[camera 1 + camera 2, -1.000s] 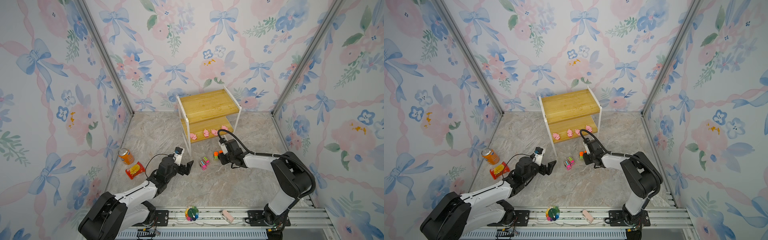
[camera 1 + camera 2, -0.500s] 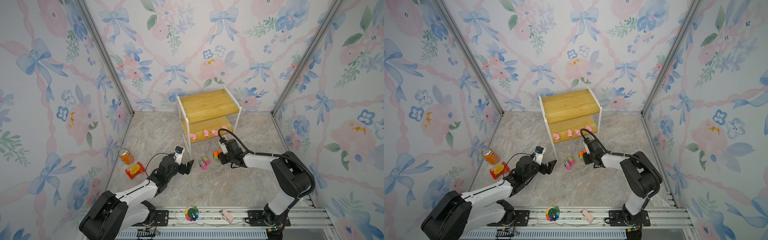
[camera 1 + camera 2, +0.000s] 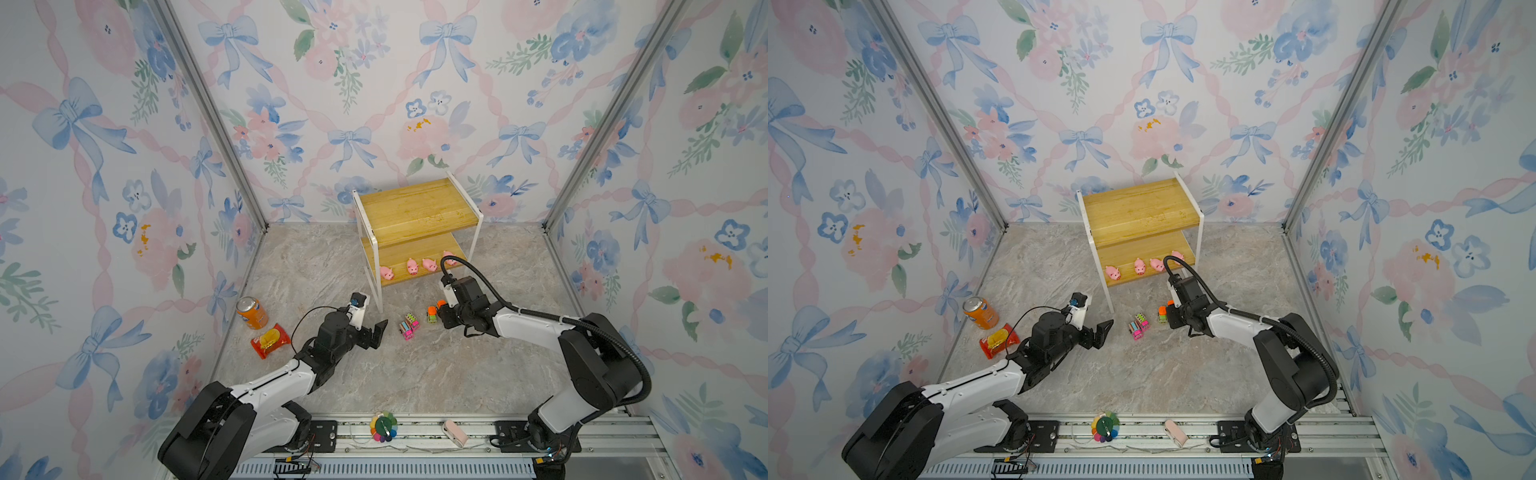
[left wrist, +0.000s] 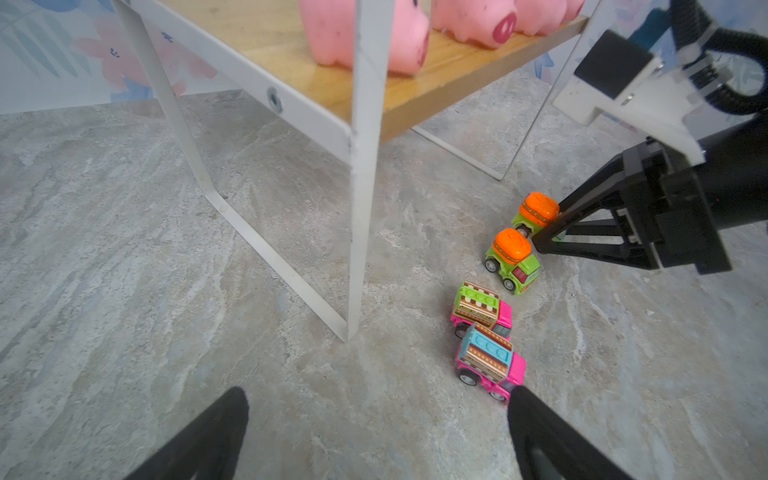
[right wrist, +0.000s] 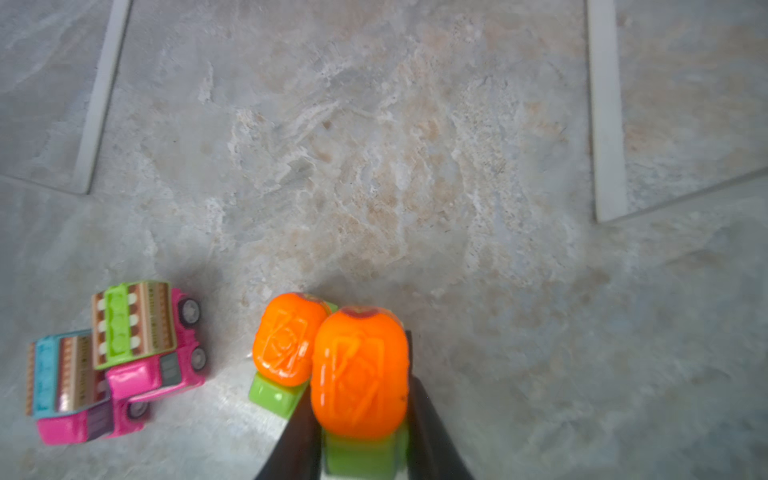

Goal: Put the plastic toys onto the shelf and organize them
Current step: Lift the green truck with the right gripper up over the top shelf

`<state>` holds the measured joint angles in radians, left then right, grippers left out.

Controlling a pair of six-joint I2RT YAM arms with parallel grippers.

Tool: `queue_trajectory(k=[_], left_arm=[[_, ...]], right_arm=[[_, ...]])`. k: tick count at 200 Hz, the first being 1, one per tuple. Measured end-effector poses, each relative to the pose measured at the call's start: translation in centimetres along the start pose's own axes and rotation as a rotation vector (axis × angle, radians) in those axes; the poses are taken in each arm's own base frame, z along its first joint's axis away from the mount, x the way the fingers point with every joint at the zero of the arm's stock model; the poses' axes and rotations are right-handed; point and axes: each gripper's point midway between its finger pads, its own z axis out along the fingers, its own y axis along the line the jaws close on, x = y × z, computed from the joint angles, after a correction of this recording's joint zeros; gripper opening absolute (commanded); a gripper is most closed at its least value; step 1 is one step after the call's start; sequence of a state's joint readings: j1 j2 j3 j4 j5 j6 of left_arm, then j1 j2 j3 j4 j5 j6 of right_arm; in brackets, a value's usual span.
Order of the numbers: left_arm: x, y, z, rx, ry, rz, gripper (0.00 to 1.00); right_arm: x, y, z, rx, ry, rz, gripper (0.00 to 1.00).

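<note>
Right wrist view: the right claw [image 5: 360,399] pinches a green truck [image 5: 359,374] by its sides, the black fingers [image 5: 297,432] pressed against the green body under its orange top. I cannot tell whether its wheels are off the bench [image 3: 415,374]. A second green truck [image 5: 286,349] stands right against it on the marbled surface. Two pink trucks [image 5: 120,357] with striped tops sit a little apart from that pair, touching each other.

In both top views all four trucks lie on the bench just in front of the shelf [image 3: 415,212], near its front legs. Four pink pigs [image 3: 412,266] stand in a row along the front edge of the lower board, the one farthest right partly hidden behind the right arm's cable. The top board is bare.

The left claw [image 4: 376,395] is spread wide and holds nothing. It hangs low over the bench, pointed towards the pink trucks, with one fingertip [image 4: 519,399] close to the blue-topped one.

A soda can [image 3: 251,312] and a red snack packet [image 3: 270,340] sit by the left wall, well apart from the toys.
</note>
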<state>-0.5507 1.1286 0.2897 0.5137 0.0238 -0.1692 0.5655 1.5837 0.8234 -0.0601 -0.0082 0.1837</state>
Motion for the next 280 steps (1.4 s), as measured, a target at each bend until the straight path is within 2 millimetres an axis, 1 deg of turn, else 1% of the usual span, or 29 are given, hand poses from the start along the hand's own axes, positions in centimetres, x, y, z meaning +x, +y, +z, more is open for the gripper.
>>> queue_trajectory(k=[40,54,67,80,93,109,124,148,160,174,188,201,216,233,253,280], left_arm=[[0.0,0.0,0.0,0.0,0.0,0.0,0.98],[0.0,0.0,0.0,0.0,0.001,0.0,0.98],[0.1,0.0,0.0,0.002,0.002,0.001,0.98],[0.2,-0.1,0.1,0.002,0.007,0.001,0.98],[0.4,-0.1,0.2,0.004,0.014,0.001,0.98],[0.6,-0.1,0.3,0.004,0.02,0.0,0.98],[0.7,-0.1,0.3,0.009,0.026,0.0,0.98],[0.9,-0.3,0.4,0.016,0.031,0.001,0.98],[0.9,-0.4,0.4,0.02,0.032,0.002,0.98],[0.8,-0.4,0.4,0.021,0.03,0.002,0.98],[0.6,-0.4,0.5,0.021,0.028,0.002,0.98],[0.6,-0.4,0.5,0.021,0.027,0.002,0.98],[0.6,-0.4,0.4,0.022,0.027,0.002,0.98],[0.5,-0.5,0.4,0.022,0.022,0.002,0.98],[0.2,-0.5,0.3,0.023,0.014,0.002,0.98],[-0.1,-0.5,0.1,0.024,0.002,0.003,0.98]], right_arm=[[-0.5,1.2,-3.9,-0.017,-0.003,-0.012,0.27],[-1.0,2.0,-5.8,-0.02,-0.003,-0.027,0.27],[-2.0,3.0,-8.0,-0.028,-0.018,-0.048,0.28],[-3.6,4.3,-10.8,-0.045,-0.053,-0.068,0.28],[-5.6,5.4,-14.1,-0.066,-0.104,-0.083,0.29],[-8.1,6.0,-18.2,-0.081,-0.174,-0.087,0.29],[-10.3,6.1,-21.9,-0.083,-0.239,-0.081,0.3],[-13.6,5.7,-26.7,-0.073,-0.325,-0.059,0.3],[-15.3,5.2,-28.5,-0.059,-0.364,-0.044,0.3],[-17.3,4.4,-29.9,-0.04,-0.401,-0.023,0.3],[-19.5,3.6,-30.6,-0.013,-0.427,-0.003,0.3],[-21.4,2.8,-30.5,0.014,-0.439,0.01,0.3],[-23.3,2.0,-29.6,0.041,-0.437,0.024,0.3],[-25.0,0.9,-28.0,0.073,-0.415,0.041,0.3],[-26.2,0.0,-25.9,0.102,-0.383,0.054,0.3],[-26.8,-0.5,-23.8,0.12,-0.339,0.053,0.3]])
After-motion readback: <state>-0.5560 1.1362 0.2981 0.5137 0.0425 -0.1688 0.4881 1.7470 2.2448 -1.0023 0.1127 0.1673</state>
